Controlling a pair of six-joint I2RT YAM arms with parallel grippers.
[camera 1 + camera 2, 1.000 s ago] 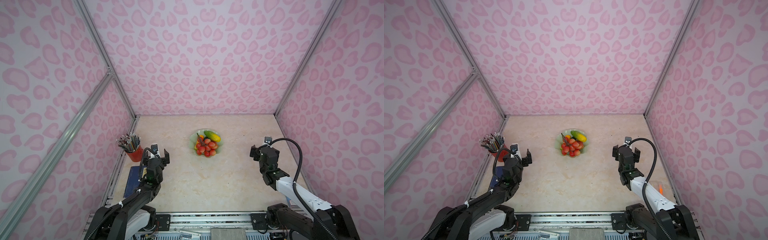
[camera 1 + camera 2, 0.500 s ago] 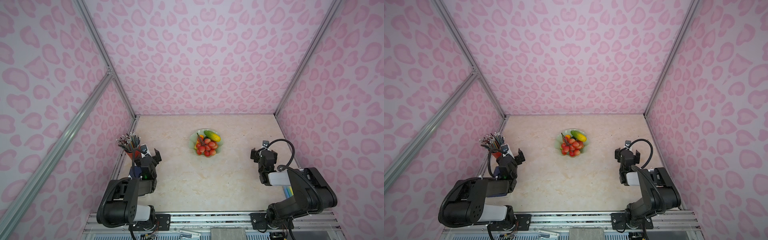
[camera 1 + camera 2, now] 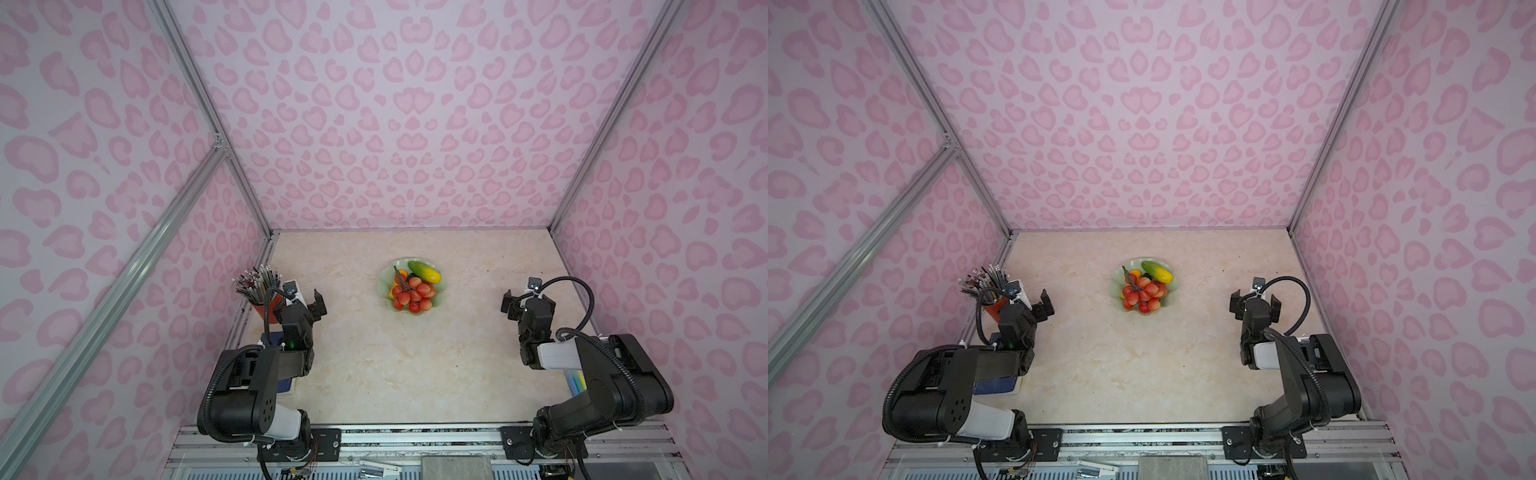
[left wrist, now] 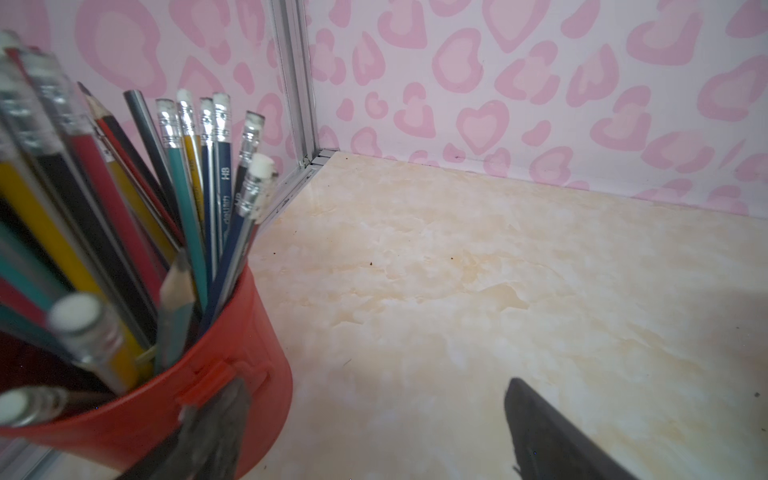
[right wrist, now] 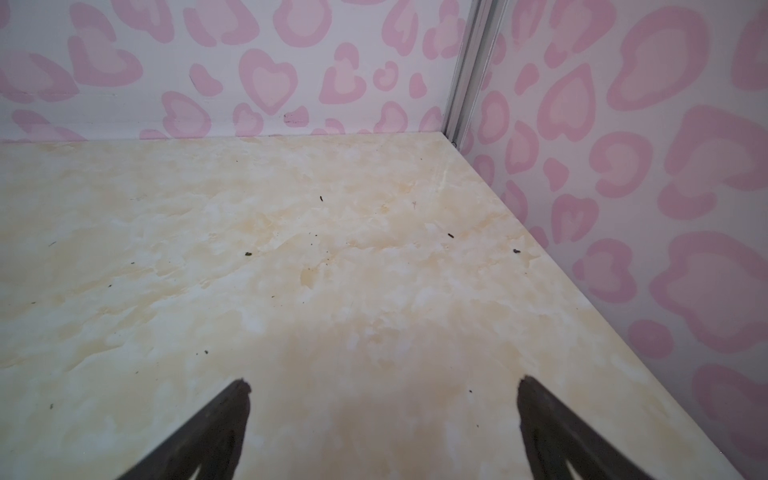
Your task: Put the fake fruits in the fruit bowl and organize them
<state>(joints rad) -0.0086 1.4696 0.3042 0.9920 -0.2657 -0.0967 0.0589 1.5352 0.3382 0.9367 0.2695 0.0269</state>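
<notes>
So the shallow pale mint-green fruit bowl with the wavy rim [image 3: 383, 286] [image 3: 1116, 287] sits on the marbled beige desk [image 3: 395, 365], about midway between the left and right edges and closer to the back edge than the front. All the glossy plastic fake fruits I can make out are piled inside it. The red berry bunch on its brown stem [image 3: 413, 294] [image 3: 1145, 291] is on top toward the front, and the green-yellow oblong piece [image 3: 424, 271] [image 3: 1157, 271] lies across the back rim. A bit of orange [image 3: 1134, 274] peeks out behind the berries. The rest is buried, so I can't tell those pieces apart.

The left gripper [image 3: 305, 297] [image 4: 365, 399] is by the left edge with its jaws spread wide and nothing between them. It's just beside the red plastic cup stuffed with pencils [image 3: 268, 309] [image 4: 249, 332].

The right gripper [image 3: 527, 305] [image 5: 382, 386] is near the right edge, jaws also wide apart and empty over bare desk. Both are well apart from the bowl.
</notes>
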